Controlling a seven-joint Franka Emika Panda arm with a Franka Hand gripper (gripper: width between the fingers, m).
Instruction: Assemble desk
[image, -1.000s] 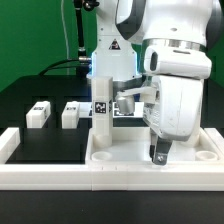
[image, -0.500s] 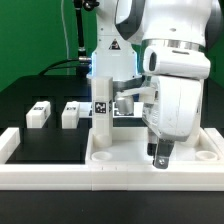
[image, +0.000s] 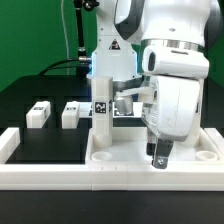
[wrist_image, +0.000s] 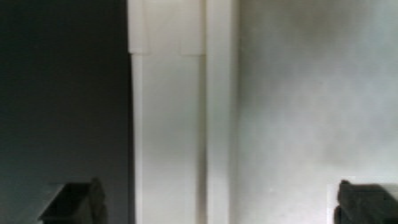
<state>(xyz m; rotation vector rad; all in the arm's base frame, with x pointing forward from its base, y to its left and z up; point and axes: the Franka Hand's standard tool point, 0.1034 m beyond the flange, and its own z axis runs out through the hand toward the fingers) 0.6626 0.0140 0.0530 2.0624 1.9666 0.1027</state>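
The white desk tabletop (image: 125, 152) lies rim-up at the front of the table. One leg (image: 101, 113) with a tag stands upright in its corner on the exterior view's left. Two loose legs (image: 38, 113) (image: 71, 114) lie on the black table behind. My gripper (image: 160, 152) reaches down over the tabletop's front rim, near its middle, and the arm hides what lies under it. In the wrist view the gripper (wrist_image: 222, 200) is open, its dark fingertips (wrist_image: 80, 202) far apart. A long white edge (wrist_image: 173, 120) runs between them untouched; it is the rim.
A long low white border wall (image: 60, 175) runs along the front and turns back at the exterior view's left (image: 8, 147). The robot's white base (image: 108, 50) stands behind the tabletop. A green backdrop closes the rear.
The fingers have spread wider apart. The arm, the upright leg and the two loose legs stay where they were.
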